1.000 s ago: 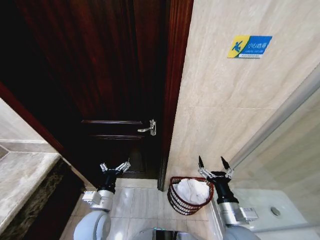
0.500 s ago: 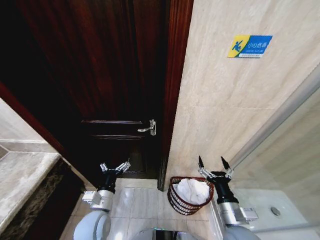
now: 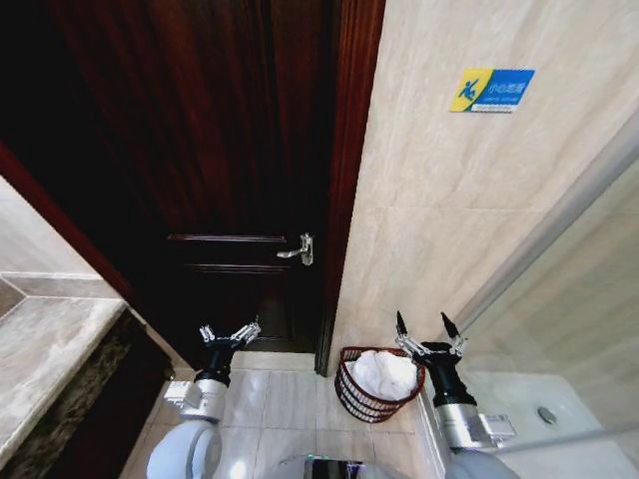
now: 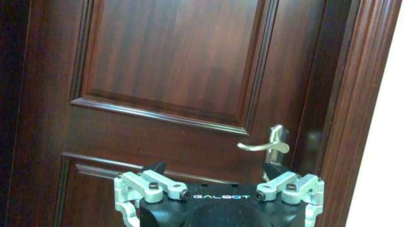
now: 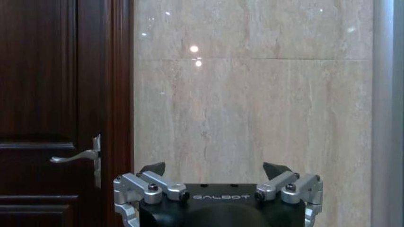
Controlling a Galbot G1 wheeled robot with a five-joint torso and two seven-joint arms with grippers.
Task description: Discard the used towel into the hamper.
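So the towel (image 3: pixel 382 373) is already sitting in the hamper (image 3: pixel 351 389), a white heap filling the wicker basket on the floor tiles, right at the foot of the beige tiled wall and just beside the dark wooden door (image 3: pixel 230 150). Compared to a second ago basically nothing about the objects has moved; the whole head view has just slid a little, the blue and yellow sign (image 3: pixel 491 90) sits a touch higher and to the left and the hamper a bit higher, which reads as the camera tilting or the robot shifting, not the things moving. My take: the drop is done and it's just settling or backing out. The right end effector (image 3: pixel 430 330) hangs just beside the hamper on the side away from the door, fingers spread wide, nothing in them. The left end effector (image 3: pixel 230 335) is parked in front of the door, well apart from the hamper, also wide open and empty, pointing at the door panel below the silver lever handle (image 3: pixel 298 251). Around the hamper: the door frame right next to it, a stone counter (image 3: pixel 40 349) far off past the door, and a white shower tray (image 3: pixel 559 439) behind glass beyond the right arm. Tight corner, but nothing is blocking the hamper itself.
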